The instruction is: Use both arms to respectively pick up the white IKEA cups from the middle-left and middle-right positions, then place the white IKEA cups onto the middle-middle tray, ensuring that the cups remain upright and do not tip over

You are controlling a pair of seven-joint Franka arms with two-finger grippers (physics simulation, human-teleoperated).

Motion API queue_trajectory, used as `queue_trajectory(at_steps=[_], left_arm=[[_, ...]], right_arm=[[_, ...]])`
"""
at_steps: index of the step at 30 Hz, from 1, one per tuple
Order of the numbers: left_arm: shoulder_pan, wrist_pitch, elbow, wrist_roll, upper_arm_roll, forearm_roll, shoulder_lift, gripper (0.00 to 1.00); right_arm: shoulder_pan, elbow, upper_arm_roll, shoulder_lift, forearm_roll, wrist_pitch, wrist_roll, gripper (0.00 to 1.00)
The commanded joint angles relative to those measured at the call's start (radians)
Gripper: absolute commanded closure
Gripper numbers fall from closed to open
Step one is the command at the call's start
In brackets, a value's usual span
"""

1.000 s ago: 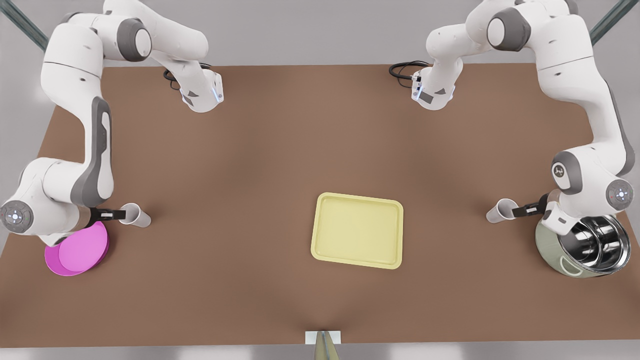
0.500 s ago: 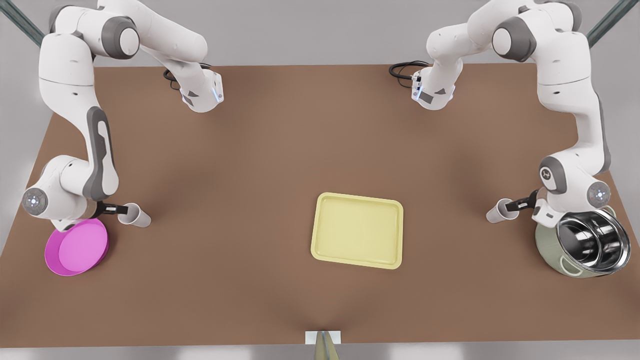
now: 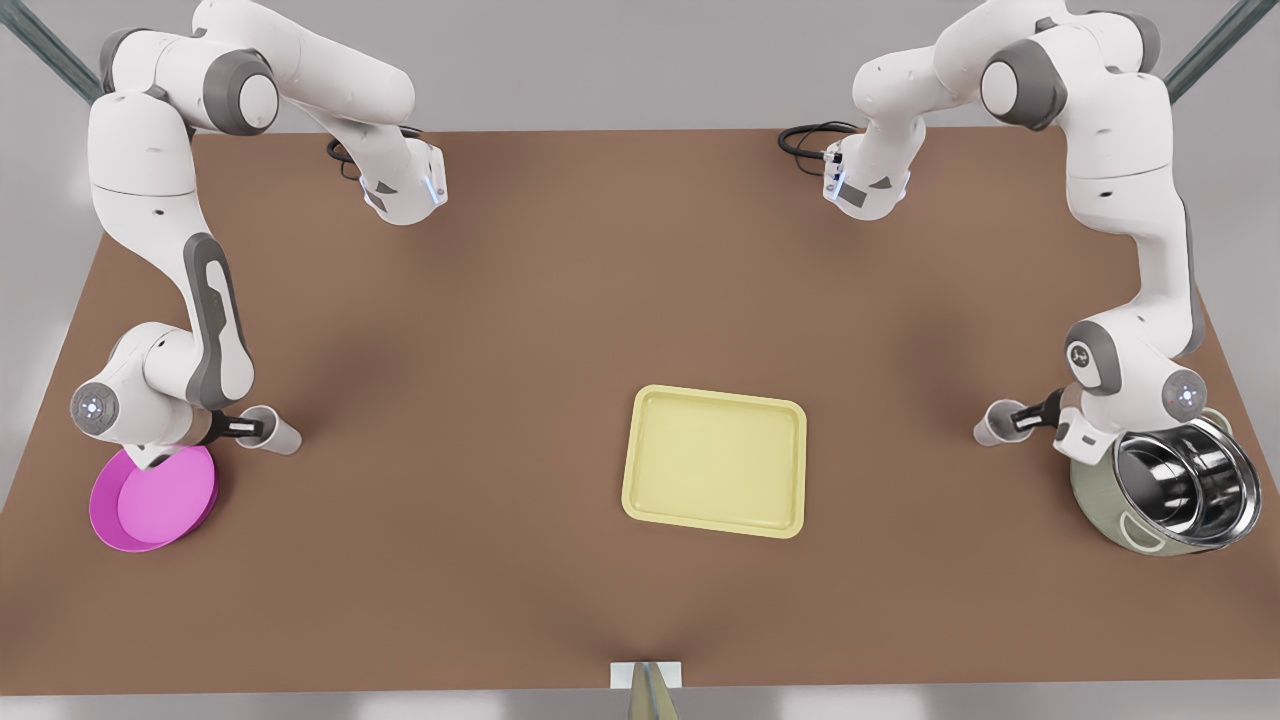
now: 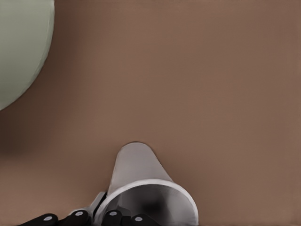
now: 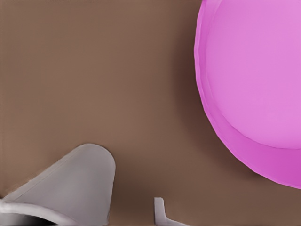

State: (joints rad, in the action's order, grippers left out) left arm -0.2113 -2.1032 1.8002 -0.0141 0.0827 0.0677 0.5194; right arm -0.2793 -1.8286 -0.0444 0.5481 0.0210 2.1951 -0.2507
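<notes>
Grippers [image 3: 243,428] [image 3: 1026,416] low at cups [image 3: 272,431] [image 3: 996,424]

A round magenta dish [image 3: 152,498] lies on the brown surface [image 3: 520,330] just beside the right tool [image 3: 243,429], at the front view's left. A steel-lined greenish pot [image 3: 1170,490] sits close by the left tool [image 3: 1027,414]. Black cables [image 3: 805,140] coil at the surface's far edge.

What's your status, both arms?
Left gripper at pot-side cup rim; right gripper at dish-side cup rim. Both cups upright on table. Nothing between cups and tray.
</notes>
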Motion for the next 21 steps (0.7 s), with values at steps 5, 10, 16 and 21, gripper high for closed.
queue_trajectory(at_steps=[5,10,16,21], left_arm=[[0.148,0.206,-0.278,0.471,-0.159,0.009,0.01,0.79],[0.221,0.189,-0.43,0.872,-0.405,0.057,0.151,0.79],[0.231,0.049,-0.447,0.859,-0.439,0.05,0.241,0.79],[0.231,0.014,-0.447,0.856,-0.44,0.05,0.289,0.79]], right_arm=[[0.028,0.006,0.009,-0.011,0.016,-0.02,-0.048,0.79],[0.029,0.081,0.161,-0.027,0.014,-0.058,-0.041,0.79],[0.296,0.216,0.221,0.019,-0.157,-0.054,0.206,0.79],[0.523,0.426,0.221,0.151,-0.251,-0.018,0.68,0.79]])
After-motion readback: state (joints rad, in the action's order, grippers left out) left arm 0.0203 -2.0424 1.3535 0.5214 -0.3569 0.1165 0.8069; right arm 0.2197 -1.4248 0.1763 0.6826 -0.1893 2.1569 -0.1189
